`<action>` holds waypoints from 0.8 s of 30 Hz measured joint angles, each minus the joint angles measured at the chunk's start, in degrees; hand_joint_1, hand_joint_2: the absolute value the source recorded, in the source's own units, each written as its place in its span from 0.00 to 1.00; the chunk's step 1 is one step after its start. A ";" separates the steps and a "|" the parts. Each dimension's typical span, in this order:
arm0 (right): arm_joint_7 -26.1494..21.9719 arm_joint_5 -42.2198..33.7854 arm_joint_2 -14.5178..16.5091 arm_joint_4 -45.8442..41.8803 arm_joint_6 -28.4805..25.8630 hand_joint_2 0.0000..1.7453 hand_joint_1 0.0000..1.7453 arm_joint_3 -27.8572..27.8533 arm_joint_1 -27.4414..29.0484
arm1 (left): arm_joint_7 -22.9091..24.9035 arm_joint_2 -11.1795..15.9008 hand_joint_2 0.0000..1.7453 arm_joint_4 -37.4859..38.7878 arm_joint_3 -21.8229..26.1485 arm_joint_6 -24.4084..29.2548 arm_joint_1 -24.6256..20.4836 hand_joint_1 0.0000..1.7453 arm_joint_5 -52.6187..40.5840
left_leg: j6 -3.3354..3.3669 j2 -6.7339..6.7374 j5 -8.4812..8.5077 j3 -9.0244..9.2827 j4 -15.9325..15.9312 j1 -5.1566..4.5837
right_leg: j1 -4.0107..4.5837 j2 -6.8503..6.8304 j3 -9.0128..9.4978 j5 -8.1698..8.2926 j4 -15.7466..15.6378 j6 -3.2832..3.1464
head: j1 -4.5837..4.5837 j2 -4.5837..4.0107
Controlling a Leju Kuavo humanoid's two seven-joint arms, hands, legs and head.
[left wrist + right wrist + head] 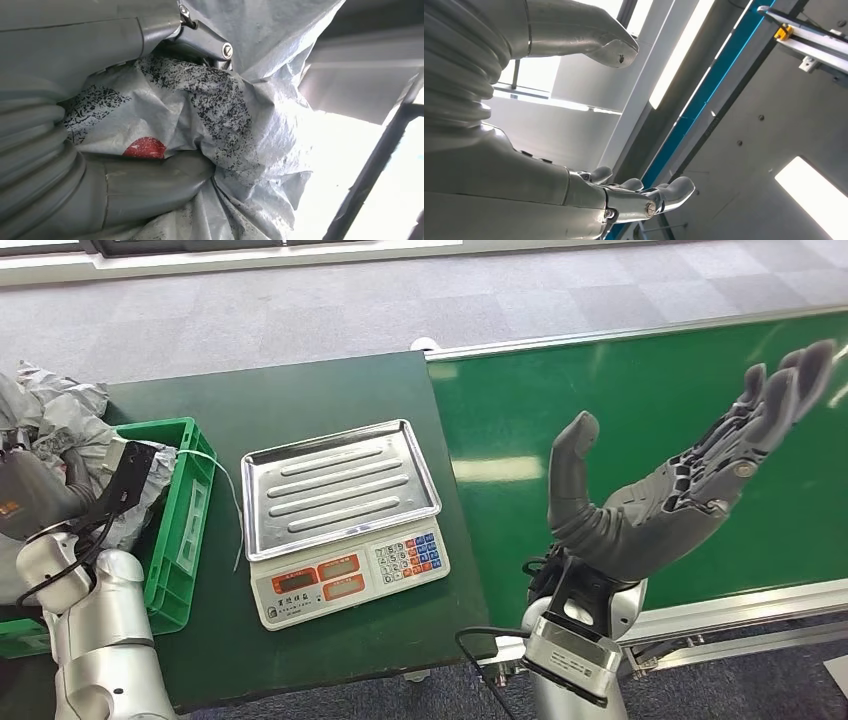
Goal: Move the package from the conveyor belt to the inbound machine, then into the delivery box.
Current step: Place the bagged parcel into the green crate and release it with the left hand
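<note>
One grey poly-bag package [210, 120], crumpled, speckled black with a red mark, clutched in the left hand [100, 185] at the far left, over the green delivery box [185, 530]. Long axis unclear in the crumple. Beside the box, empty scale [340, 510]. Right hand [660, 500] spread wide, holding nothing, over the green conveyor belt [640, 400], well apart from the package.
</note>
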 joint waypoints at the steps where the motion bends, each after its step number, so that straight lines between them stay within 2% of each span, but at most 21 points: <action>1: 0.00 0.04 0.00 0.00 0.00 1.00 0.00 0.00 0.00 | 1.42 0.90 1.00 2.28 0.01 0.00 -0.12 1.00 -0.02 | 0.00 0.00 0.00 -0.01 0.00 0.00 | 0.00 0.00 0.00 0.00 0.00 0.00 | 0.00 0.00; 8: 0.00 0.60 0.01 0.00 0.00 1.00 0.00 0.00 0.01 | 4.65 4.62 1.00 11.75 0.02 0.25 -0.52 1.00 0.16 | 0.00 0.00 -0.01 -0.05 0.01 -0.04 | -0.05 0.00 0.00 0.00 -0.02 0.00 | 0.00 0.00; 10: 0.00 1.16 0.01 0.00 0.00 1.00 0.00 0.00 0.04 | 6.34 5.48 1.00 14.47 0.03 0.40 -0.67 0.50 0.36 | 0.00 0.00 -0.02 -0.05 0.01 -0.04 | -0.05 0.00 -0.01 0.00 -0.02 0.01 | 0.00 0.00; 12: 0.00 1.56 0.00 0.00 -0.01 1.00 0.00 0.00 0.11 | 7.86 6.18 0.50 16.75 0.19 0.46 -0.70 0.00 0.49 | 0.00 0.00 -0.02 -0.05 0.01 -0.04 | -0.04 0.00 -0.02 0.00 -0.02 0.01 | 0.00 0.00; 14: 0.00 1.79 0.00 0.00 -0.01 1.00 0.00 0.00 0.21 | 8.27 6.54 0.00 17.90 0.65 0.49 -0.67 0.00 1.16 | 0.00 -0.01 -0.02 -0.06 0.01 -0.03 | -0.02 -0.01 -0.02 0.00 -0.02 0.00 | 0.00 0.00; 17: 0.00 1.91 0.00 0.00 -0.01 1.00 0.00 0.00 0.26 | 6.81 6.59 0.00 17.81 1.72 0.52 -0.65 0.00 2.79 | 0.00 -0.03 -0.01 -0.06 0.01 -0.02 | -0.02 -0.03 -0.03 0.00 -0.02 0.00 | -0.01 0.00; 19: 0.00 1.90 0.00 0.01 -0.01 1.00 0.00 0.00 0.26 | 3.12 6.20 0.00 16.72 2.89 0.52 -0.66 0.00 5.16 | 0.00 -0.03 -0.01 -0.07 0.01 -0.02 | -0.01 -0.02 -0.03 0.00 -0.02 0.00 | -0.01 0.00; 20: 0.00 1.85 0.00 0.02 0.00 1.00 0.00 0.00 0.26 | -1.32 5.63 0.00 15.48 4.09 0.53 -0.79 0.00 7.58 | 0.00 -0.03 -0.01 -0.07 0.01 -0.02 | -0.01 -0.02 -0.04 0.00 -0.02 0.00 | -0.01 0.00; 22: 0.00 1.62 0.00 0.14 0.01 1.00 0.00 0.00 0.25 | -14.77 3.72 0.00 12.00 8.26 0.56 -1.63 0.00 15.48 | 0.00 -0.03 -0.01 -0.09 0.01 -0.02 | -0.01 -0.03 -0.03 0.00 -0.02 0.00 | 0.00 0.00; 24: 0.00 1.28 0.00 0.38 0.01 1.00 0.00 0.00 0.23 | -27.84 1.19 0.00 6.53 12.42 0.62 -2.31 0.00 27.79 | -0.01 0.04 -0.02 -0.07 0.02 -0.04 | -0.04 0.01 -0.04 0.01 -0.02 0.01 | 0.00 0.00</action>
